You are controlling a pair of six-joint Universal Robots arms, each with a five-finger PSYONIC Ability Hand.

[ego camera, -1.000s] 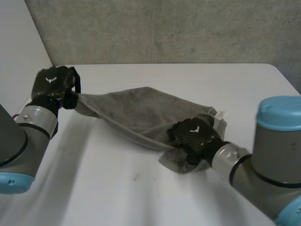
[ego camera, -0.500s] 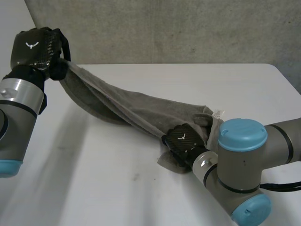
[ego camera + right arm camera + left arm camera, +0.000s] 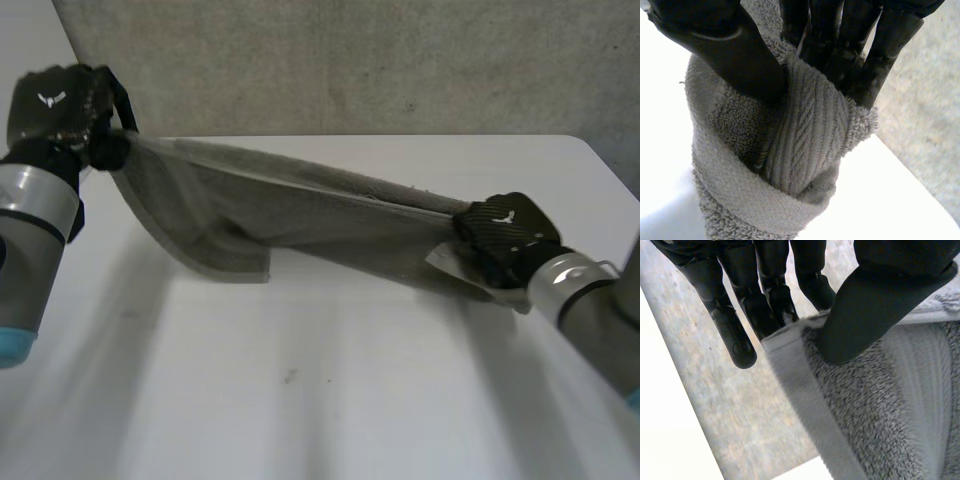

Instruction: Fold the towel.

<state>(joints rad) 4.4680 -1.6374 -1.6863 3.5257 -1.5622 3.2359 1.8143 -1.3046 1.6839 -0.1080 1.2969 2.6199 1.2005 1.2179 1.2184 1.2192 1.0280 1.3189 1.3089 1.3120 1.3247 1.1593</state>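
Grey towel (image 3: 300, 215) stretched over white table (image 3: 350, 400); left hand (image 3: 60, 105) pinches its upper-left corner, right hand (image 3: 505, 235) clutches its right end.

A smooth white table (image 3: 300, 400) with a rounded far right corner fills the foreground. A rough grey concrete wall (image 3: 350, 60) rises behind its far edge, with a paler plain wall (image 3: 25, 30) beyond its left edge.

A white table (image 3: 330, 400) with a rounded far corner, a rough grey wall (image 3: 350, 60) just behind it.
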